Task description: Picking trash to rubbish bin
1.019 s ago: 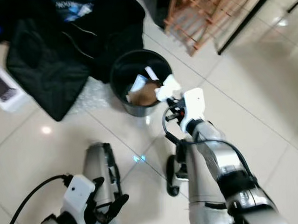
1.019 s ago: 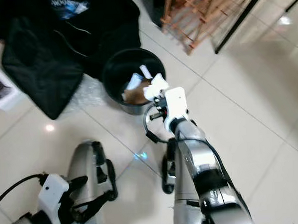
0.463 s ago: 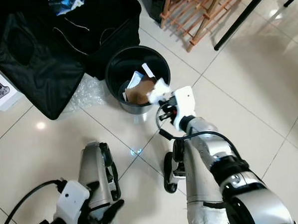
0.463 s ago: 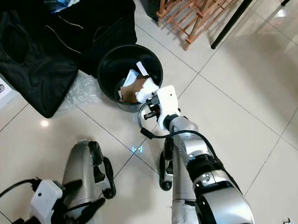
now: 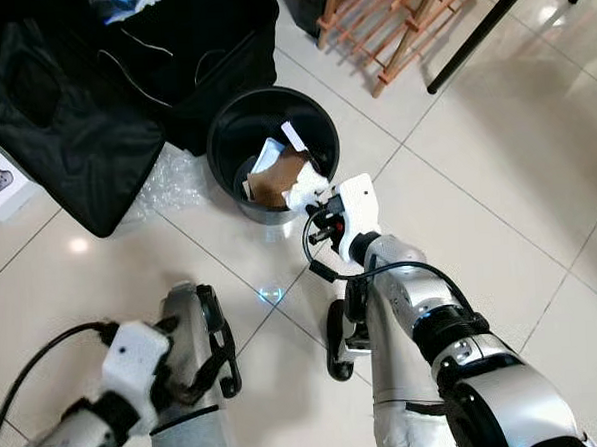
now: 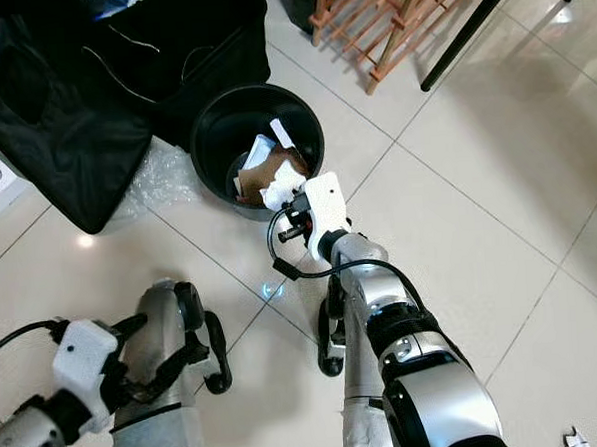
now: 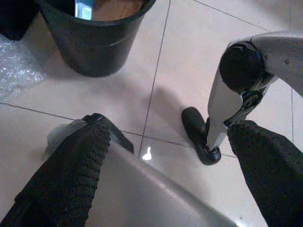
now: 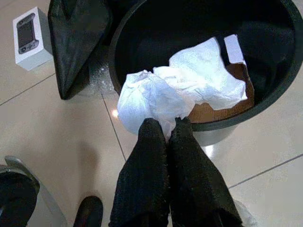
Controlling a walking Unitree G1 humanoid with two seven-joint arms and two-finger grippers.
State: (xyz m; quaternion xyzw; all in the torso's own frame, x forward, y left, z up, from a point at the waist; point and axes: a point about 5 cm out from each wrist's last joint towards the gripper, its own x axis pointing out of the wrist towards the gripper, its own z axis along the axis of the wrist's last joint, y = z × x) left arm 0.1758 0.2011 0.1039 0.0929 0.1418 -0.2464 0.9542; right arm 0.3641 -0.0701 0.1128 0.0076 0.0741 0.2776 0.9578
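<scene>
1. Delivery step: right claw (image 8: 165,135) clamped on white crumpled tissue (image 8: 156,97), held above near rim of black bin (image 5: 224,142).
2. Left claw (image 7: 161,156) spread apart, idle, well short of bin.
3. Next, probably: reach further over bin, then release.

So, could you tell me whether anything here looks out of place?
Yes: clear crumpled plastic wrap lies loose on the floor beside the black bin. The right hand holds white tissue at the bin's rim, not yet dropped.

Your arms (image 5: 408,308): silver shells, black joints | wrists (image 5: 358,205): white housings — looped black cables | fingers (image 8: 154,170): long, black, ribbed.
</scene>
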